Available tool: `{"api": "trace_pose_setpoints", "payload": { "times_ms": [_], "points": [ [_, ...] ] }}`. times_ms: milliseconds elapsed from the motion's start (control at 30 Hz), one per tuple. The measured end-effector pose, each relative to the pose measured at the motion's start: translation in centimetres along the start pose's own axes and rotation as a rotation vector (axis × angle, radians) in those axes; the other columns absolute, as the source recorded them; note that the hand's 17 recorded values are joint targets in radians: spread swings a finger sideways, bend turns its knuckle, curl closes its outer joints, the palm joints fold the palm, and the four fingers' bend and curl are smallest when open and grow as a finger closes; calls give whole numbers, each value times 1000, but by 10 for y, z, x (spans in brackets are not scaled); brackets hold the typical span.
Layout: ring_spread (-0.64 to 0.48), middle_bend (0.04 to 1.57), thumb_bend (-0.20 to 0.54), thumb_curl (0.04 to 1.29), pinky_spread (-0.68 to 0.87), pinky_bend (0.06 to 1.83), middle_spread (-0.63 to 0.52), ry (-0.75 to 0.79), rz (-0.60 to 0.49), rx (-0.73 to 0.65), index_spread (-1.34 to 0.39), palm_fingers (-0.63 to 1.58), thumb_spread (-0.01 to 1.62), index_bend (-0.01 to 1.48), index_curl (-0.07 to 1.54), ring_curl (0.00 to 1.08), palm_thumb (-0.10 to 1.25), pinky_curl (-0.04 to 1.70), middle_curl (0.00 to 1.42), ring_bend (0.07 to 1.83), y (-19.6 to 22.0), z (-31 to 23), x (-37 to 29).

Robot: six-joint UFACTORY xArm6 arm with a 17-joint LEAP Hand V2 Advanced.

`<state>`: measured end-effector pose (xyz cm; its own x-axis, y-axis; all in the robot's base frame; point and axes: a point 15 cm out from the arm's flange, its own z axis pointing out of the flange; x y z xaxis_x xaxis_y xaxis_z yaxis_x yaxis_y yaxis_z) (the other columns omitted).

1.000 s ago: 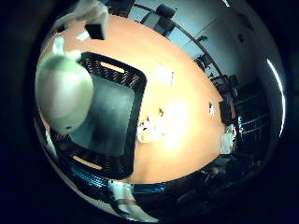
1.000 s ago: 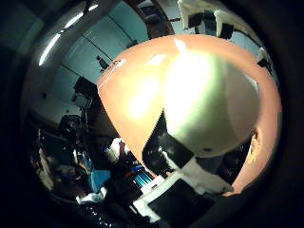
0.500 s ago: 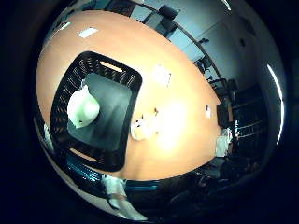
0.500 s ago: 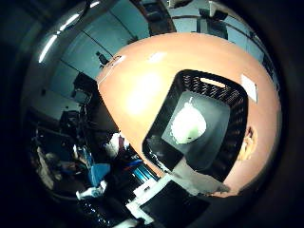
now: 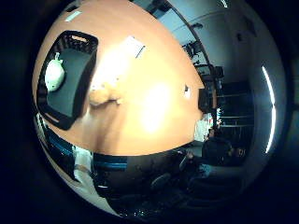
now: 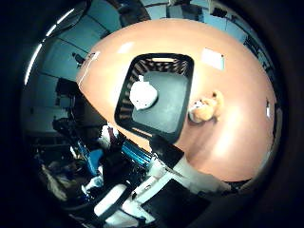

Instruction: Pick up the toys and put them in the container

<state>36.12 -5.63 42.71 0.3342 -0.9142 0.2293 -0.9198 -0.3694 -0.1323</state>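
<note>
Soft plush is what remains: an orange-and-white toy (image 6: 206,108) lies on the smooth wooden desk (image 6: 237,142), just beside the long side of the black slotted basket (image 6: 124,102). A round white toy (image 6: 143,94) already lies inside. The hand is empty. A grasp so near the wall could catch the rim.

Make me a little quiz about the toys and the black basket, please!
1. True or false: the white toy lies inside the black basket.
2. Where is the orange plush toy? A) in the basket B) on the table beside the basket C) on the floor
3. Fill in: the number of toys not yet in the basket is ___.

Key: 1 true; 2 B; 3 one.
</note>
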Motion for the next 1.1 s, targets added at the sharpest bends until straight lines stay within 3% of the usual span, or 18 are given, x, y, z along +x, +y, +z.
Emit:
{"api": "trace_pose_setpoints", "payload": {
  "times_ms": [467,633,867,1100],
  "points": [
    [158,228,-22,310,402,332,-33,39,56,-119,-409,191,1011,165,287,205,602,292,335,309,55,66,117],
    [159,217,-25,313,400,325,-30,72,60,-103,-409,196,1006,164,283,212,618,292,339,292,47,85,140],
    [159,203,-25,315,400,309,-31,33,46,-156,-409,205,998,165,282,220,635,293,342,278,58,140,124],
    [159,199,-26,319,397,294,-29,10,0,-157,-410,209,992,161,281,227,641,296,343,259,34,173,95]
  ]
}}
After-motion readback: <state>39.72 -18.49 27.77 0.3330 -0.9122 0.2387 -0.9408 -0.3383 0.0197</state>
